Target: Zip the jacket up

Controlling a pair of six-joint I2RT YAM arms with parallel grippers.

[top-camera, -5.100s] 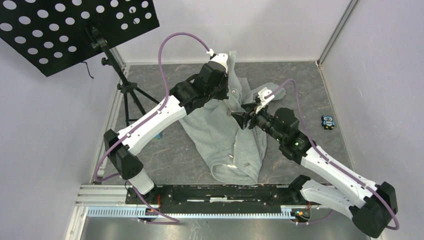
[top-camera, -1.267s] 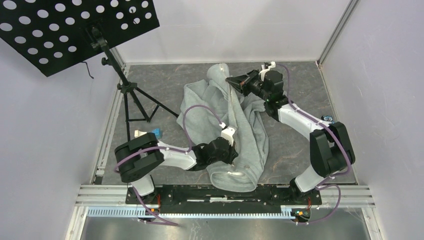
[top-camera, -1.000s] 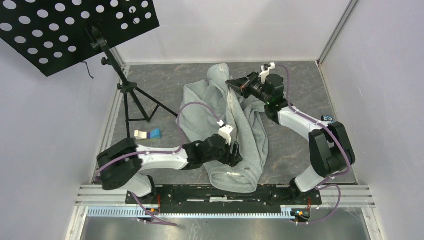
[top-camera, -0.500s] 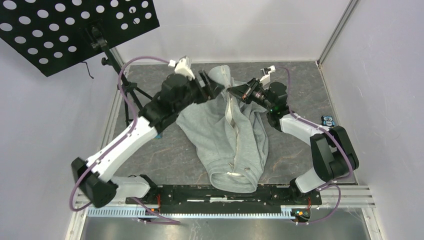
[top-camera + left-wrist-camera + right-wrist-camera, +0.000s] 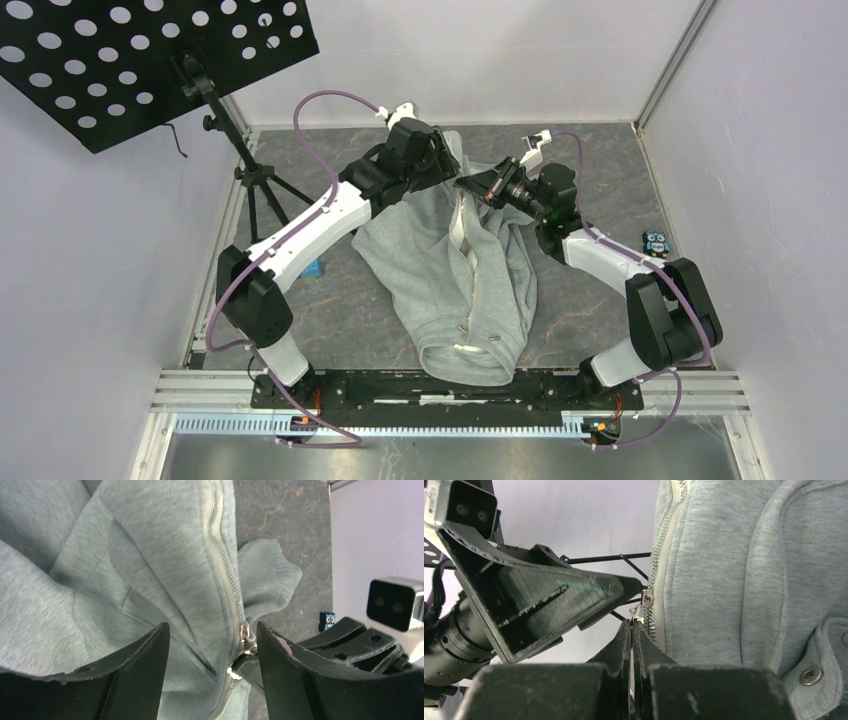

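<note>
The grey jacket [image 5: 430,270] lies spread on the table, its pale zipper strip [image 5: 462,240] running from hem to collar. My right gripper [image 5: 468,185] is at the collar end, shut on the zipper pull [image 5: 644,599], with the fingertips [image 5: 631,626] pressed together. The slider [image 5: 245,630] sits high on the zipper teeth [image 5: 225,575]. My left gripper [image 5: 442,168] hovers right beside it over the collar, open. Its two fingers [image 5: 135,672] straddle the fleece and the slider without pinching them. In the right wrist view, a left finger [image 5: 549,600] shows as a black wedge close by.
A black perforated music stand [image 5: 150,55] on a tripod [image 5: 255,195] stands at the back left. A small owl figure [image 5: 656,243] lies at the right, and a blue-and-white object [image 5: 314,270] peeks from under the left arm. Enclosure walls ring the table.
The left arm has swung from the jacket's lower hem up to the collar, its jaws now part open. The right gripper closed on the zipper pull and shifted toward the back; the jacket's front gapes open.
</note>
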